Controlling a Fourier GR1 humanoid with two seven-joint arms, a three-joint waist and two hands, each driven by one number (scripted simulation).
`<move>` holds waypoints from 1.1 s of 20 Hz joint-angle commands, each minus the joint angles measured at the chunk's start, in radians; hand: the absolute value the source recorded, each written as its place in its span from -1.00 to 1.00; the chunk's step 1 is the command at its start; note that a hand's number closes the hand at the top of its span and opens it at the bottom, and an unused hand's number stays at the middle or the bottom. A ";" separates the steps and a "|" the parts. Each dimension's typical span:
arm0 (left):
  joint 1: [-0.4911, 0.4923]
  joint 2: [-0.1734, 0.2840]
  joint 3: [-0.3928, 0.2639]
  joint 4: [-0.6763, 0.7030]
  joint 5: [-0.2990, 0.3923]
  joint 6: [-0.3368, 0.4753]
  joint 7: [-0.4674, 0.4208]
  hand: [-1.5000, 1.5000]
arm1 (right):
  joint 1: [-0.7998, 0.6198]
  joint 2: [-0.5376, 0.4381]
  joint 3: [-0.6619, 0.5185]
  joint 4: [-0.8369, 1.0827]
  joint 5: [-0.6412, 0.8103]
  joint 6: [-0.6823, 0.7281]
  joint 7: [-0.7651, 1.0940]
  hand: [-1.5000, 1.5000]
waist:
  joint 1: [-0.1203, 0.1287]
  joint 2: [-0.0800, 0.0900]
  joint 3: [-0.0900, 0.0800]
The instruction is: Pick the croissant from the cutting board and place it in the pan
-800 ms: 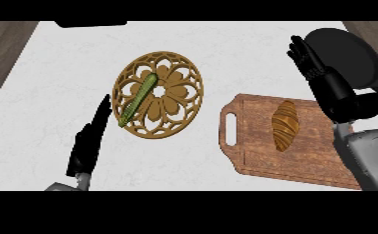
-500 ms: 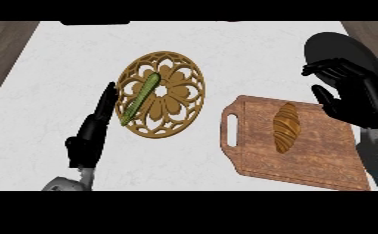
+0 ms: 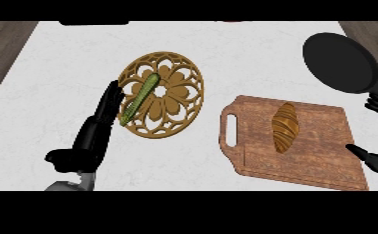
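- Croissant: lies crosswise near the middle of the board, untouched by either hand.
- Board: brown wood, set at a slight tilt on the right half of the counter, with its slotted handle end facing left, toward the trivet.
- Pan: black and round, at the counter's upper right, beyond the board's far right corner and apart from it; nothing lies in it.
- Trivet: a round wooden openwork piece with a flower pattern, left of centre on the counter and well apart from the board.
- Cucumber: a green, elongated vegetable lying diagonally across the trivet's left part, its lower end near the rim.
- Left hand: comes in from the lower left edge; the fingers are straight and extended, pointing up along the trivet's left rim, with the tips well past the cucumber's lower end. It has hold of nothing; whether it touches the trivet cannot be told.
- Right hand: only small dark parts show at the right edge, one over the board's right margin and another near the pan's lower side. How far its fingers are spread cannot be told, and nothing is seen in it.
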 commanded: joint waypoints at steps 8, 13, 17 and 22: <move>0.012 -0.046 0.001 0.044 -0.021 -0.042 -0.065 0.00 | -0.018 -0.176 0.004 -0.117 0.164 0.062 0.193 -1.00 | 0.023 0.002 -0.002; -0.059 -0.019 0.039 0.053 0.007 -0.079 -0.001 0.00 | -0.138 -0.197 0.165 -0.108 0.317 0.076 0.371 -1.00 | 0.042 0.008 -0.002; -0.059 -0.058 0.004 0.065 -0.025 -0.058 -0.016 0.00 | -0.186 -0.197 0.294 -0.138 0.446 0.105 0.490 -1.00 | 0.042 0.008 -0.002; -0.002 -0.049 0.015 0.061 -0.046 -0.059 -0.049 0.00 | -0.247 -0.145 0.398 -0.065 0.592 0.142 0.530 -1.00 | 0.036 0.005 -0.001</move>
